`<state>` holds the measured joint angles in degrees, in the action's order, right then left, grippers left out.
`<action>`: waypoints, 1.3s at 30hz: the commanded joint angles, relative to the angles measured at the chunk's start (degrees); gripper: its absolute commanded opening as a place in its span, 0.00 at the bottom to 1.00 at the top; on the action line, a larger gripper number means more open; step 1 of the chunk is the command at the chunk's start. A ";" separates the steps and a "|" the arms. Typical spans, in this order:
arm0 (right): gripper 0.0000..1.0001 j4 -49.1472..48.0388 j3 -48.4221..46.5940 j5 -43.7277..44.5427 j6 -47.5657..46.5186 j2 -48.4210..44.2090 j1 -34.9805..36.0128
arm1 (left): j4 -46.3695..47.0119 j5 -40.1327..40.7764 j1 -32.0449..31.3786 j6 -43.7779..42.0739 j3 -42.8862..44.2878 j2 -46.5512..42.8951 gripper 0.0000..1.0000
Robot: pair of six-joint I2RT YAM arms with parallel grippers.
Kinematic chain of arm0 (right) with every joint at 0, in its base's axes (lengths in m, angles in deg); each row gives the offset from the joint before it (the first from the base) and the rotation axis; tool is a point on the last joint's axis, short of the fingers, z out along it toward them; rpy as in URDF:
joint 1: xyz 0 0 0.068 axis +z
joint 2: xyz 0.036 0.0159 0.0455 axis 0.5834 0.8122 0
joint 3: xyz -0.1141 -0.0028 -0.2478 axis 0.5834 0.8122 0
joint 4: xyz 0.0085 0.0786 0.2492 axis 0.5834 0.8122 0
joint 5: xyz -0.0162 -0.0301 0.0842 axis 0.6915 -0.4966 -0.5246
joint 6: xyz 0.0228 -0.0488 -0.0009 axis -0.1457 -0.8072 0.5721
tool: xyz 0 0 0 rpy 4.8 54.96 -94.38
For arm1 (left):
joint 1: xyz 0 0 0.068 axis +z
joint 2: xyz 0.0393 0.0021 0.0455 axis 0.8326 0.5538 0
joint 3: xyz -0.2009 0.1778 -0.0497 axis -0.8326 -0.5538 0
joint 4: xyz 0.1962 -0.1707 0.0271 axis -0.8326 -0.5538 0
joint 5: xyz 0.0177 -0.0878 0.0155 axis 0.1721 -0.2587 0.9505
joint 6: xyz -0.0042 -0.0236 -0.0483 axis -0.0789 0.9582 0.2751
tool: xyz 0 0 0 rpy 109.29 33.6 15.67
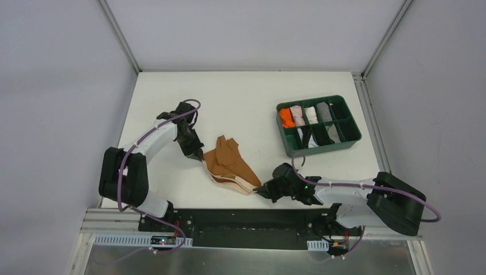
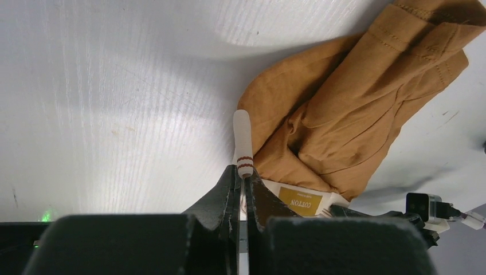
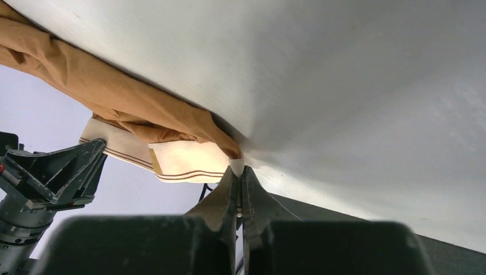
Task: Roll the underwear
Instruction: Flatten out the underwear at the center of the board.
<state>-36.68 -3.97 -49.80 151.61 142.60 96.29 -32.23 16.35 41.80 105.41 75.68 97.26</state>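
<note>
The tan-brown underwear [image 1: 229, 163] with a pale beige waistband [image 1: 236, 184] lies crumpled near the table's front middle. My left gripper [image 1: 200, 156] is shut on the waistband's left end; in the left wrist view the band [image 2: 243, 140] runs out from between the shut jaws beside the brown cloth [image 2: 349, 97]. My right gripper [image 1: 262, 191] is shut on the waistband's right end; in the right wrist view the pale band [image 3: 183, 160] and brown cloth [image 3: 103, 86] stretch left from the jaws [image 3: 240, 169]. The cloth hangs slack between the two grippers.
A green tray [image 1: 344, 138] with rolled orange, pink, white, grey and black garments stands at the right back. The table's front edge and black rail [image 1: 246, 220] run just in front of the right gripper. White walls enclose the table.
</note>
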 commanded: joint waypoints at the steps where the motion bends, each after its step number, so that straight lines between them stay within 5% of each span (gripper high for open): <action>1: 0.00 4.67 -1.66 5.39 -2.59 -4.94 -0.75 | -2.53 1.32 0.29 -0.73 1.41 -2.56 0.00; 6: 0.00 7.66 -10.24 -1.29 -18.25 -7.11 -15.91 | -7.67 2.10 3.13 -4.04 14.39 -0.35 0.00; 10: 0.00 17.87 -34.69 -8.62 -36.09 0.74 -28.51 | -14.12 3.78 5.00 -7.26 35.33 3.55 0.00; 15: 0.00 28.47 -62.91 -13.36 -49.41 11.63 -31.30 | -19.06 6.59 5.55 -10.42 61.69 5.83 0.00; 18: 0.00 31.52 -69.60 -13.80 -52.92 13.66 -31.32 | -19.39 8.72 5.76 -12.42 65.69 3.72 0.00; 23: 0.00 29.65 -61.33 -13.92 -54.77 9.09 -30.58 | -17.39 9.28 5.87 -13.81 52.13 -5.38 0.00; 29: 0.00 26.55 -37.14 -10.69 -52.73 0.23 -23.44 | -9.40 3.83 5.78 -6.92 10.83 -22.32 0.00; 30: 0.05 25.67 -31.41 -9.15 -50.86 -1.04 -20.46 | -8.78 1.86 5.78 -4.36 3.94 -24.87 0.06; 32: 0.39 27.35 -25.82 -5.95 -49.25 -2.77 -16.66 | -8.93 -1.42 5.78 -0.32 -6.81 -29.48 0.48; 34: 0.57 32.21 -23.72 -2.18 -48.35 -4.61 -14.53 | -12.10 -2.09 5.78 1.95 -12.54 -34.06 0.79; 36: 0.68 36.69 -23.69 2.46 -48.57 -7.56 -13.57 | -15.98 -0.85 5.78 3.11 -13.56 -38.91 0.89; 39: 0.71 40.19 -25.82 9.50 -50.89 -11.90 -13.28 | -17.55 1.61 5.78 4.67 -10.68 -43.20 0.89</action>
<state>-0.29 -25.72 -52.12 102.12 138.30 82.89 -48.32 17.20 47.09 105.30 60.71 61.06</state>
